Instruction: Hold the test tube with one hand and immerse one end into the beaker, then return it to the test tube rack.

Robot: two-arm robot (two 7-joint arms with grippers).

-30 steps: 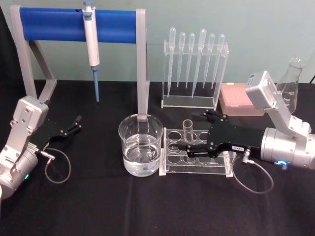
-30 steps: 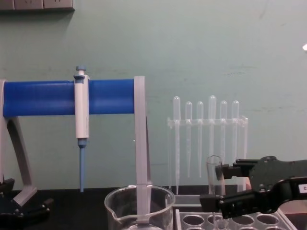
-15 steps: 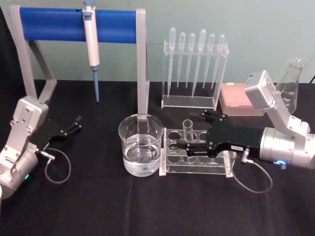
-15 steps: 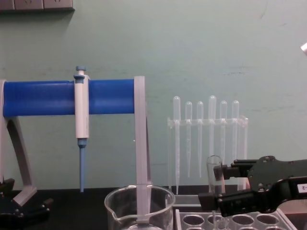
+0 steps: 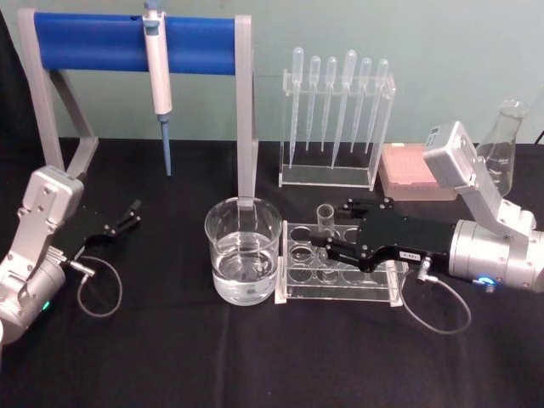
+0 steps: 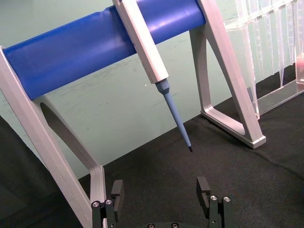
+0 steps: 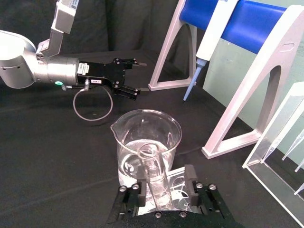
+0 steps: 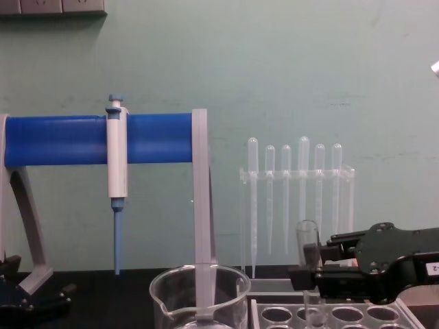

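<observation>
The test tube (image 5: 324, 217) stands upright in a hole of the clear rack (image 5: 340, 287), just right of the beaker (image 5: 243, 246), which holds water. My right gripper (image 5: 330, 226) reaches in from the right with one finger on each side of the tube. In the right wrist view the tube (image 7: 153, 171) rests near one finger, with a gap to the other, and the beaker (image 7: 145, 142) is just behind it. From the chest, the tube (image 8: 307, 236) rises between the two fingers of the right gripper (image 8: 305, 264). My left gripper (image 5: 132, 212) is parked open at far left.
A blue-barred stand (image 5: 136, 42) with a hanging pipettor (image 5: 157, 68) stands at the back left. A rack of pipettes (image 5: 336, 119), a pink box (image 5: 412, 170) and a conical flask (image 5: 506, 140) line the back right. Bare black tabletop lies in front.
The right gripper's fingers have drawn closer together around the test tube. The tube, the beaker and the left arm have not moved.
</observation>
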